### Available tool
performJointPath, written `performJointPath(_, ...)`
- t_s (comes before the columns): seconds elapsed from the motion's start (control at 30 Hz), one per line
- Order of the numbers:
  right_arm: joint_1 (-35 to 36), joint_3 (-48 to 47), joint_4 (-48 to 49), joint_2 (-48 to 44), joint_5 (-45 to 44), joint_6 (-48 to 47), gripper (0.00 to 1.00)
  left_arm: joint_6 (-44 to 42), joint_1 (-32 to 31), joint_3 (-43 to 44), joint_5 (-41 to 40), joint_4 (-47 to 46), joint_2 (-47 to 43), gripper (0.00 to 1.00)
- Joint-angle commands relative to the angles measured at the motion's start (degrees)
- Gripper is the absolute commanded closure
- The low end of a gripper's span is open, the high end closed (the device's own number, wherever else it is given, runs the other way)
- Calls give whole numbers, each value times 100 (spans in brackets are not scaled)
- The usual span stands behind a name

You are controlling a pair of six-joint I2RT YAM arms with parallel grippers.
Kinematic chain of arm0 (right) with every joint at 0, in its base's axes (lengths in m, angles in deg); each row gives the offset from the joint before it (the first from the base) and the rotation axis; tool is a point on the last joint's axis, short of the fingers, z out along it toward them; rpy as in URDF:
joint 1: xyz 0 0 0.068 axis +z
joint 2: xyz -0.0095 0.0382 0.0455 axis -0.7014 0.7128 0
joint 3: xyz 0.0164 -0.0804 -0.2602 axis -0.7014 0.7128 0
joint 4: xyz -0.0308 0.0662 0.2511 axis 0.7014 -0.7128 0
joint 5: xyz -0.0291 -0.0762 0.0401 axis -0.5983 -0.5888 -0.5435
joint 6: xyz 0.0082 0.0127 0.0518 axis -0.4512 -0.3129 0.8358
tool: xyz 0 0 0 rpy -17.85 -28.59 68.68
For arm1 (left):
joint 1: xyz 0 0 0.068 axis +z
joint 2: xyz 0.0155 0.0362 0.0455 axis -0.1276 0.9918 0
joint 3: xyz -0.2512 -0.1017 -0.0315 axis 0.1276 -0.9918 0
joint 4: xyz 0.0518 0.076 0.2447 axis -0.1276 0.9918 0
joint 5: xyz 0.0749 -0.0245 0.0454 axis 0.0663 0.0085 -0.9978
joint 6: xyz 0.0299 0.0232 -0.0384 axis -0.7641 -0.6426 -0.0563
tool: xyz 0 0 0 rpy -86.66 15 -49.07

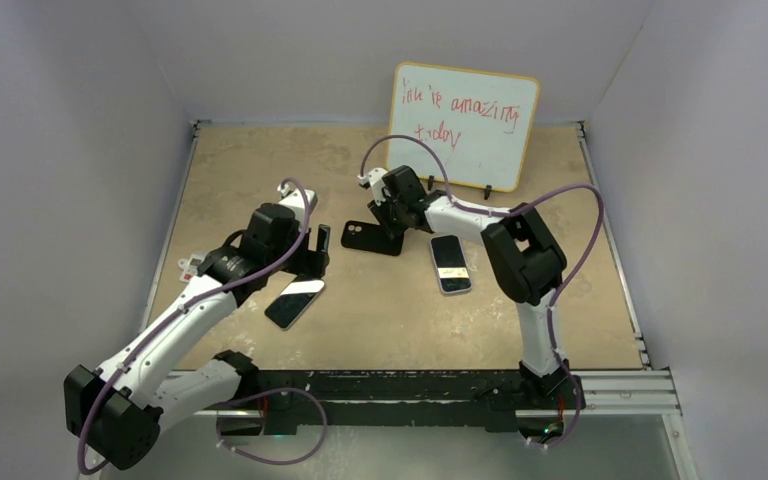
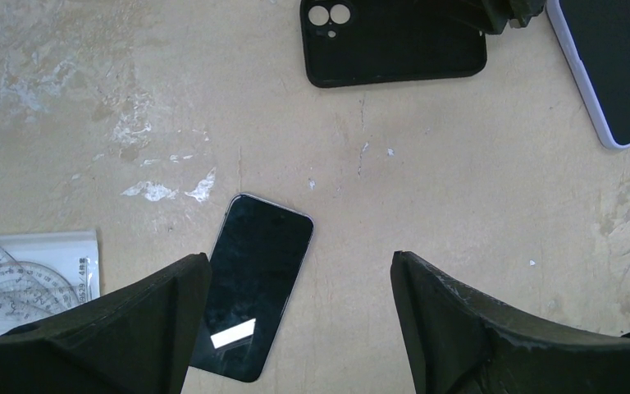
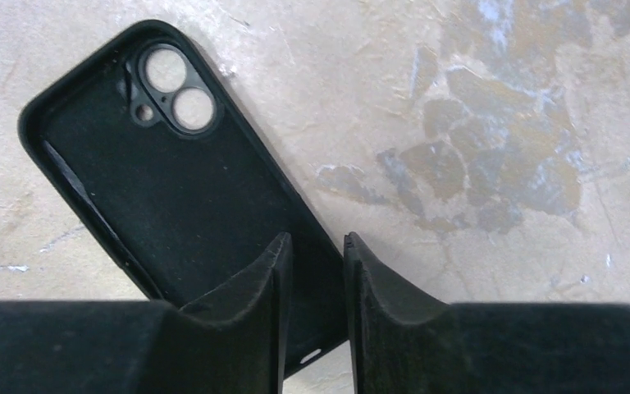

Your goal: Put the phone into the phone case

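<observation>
At the far left of the bench (image 1: 380, 320) lies a clear packet with a protractor (image 2: 25, 275) inside, flat on the surface. Just beside it, to the right, a phone (image 2: 254, 283) lies screen up, tilted a little and with a bright reflection on the glass. The left gripper (image 2: 299, 258) hangs over this phone with its fingers spread wide and nothing between them. In the left wrist view one finger (image 2: 131, 328) covers the phone's lower corner, but I cannot tell if it touches.

Further right, near the middle of the bench, lies the phone case (image 3: 172, 189) - matte black, open side up, with the camera cutout at its far left corner. It has no phone in it. The right gripper (image 3: 316, 240) is at the right end of the case, with its fingers drawn narrow around one long edge: one finger (image 3: 254, 287) is inside the shell, the other outside, with the wall of the case between them.

To the right of the case, close but apart from it, a second phone (image 1: 450, 264) with a light edge lies screen up. Behind it, at the back of the bench, a whiteboard (image 1: 465, 125) with red writing stands upright.
</observation>
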Motion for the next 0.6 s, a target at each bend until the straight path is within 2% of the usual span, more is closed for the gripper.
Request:
performJointPath(0.0, -29, 497, -121, -428, 246, 148, 74, -49, 2, -9, -76, -205, 70, 16)
performJointPath(0.13, -30, 665, -175, -647, -22, 279, 86, -141, 5, 53, -18, -235, 336, 16)
performJointPath(0.27, -22, 999, -205, -994, -274, 802, 94, -439, 5, 349, -18, -79, 829, 17)
performJointPath(0.4, -21, 1403, -222, -1402, -432, 1530, 96, -979, 8, 630, 87, -78, 1065, 17)
performJointPath(0.57, 16, 2255, 141, -2020, -303, 2291, 97, -1893, 5, 445, 583, -364, 987, 19)
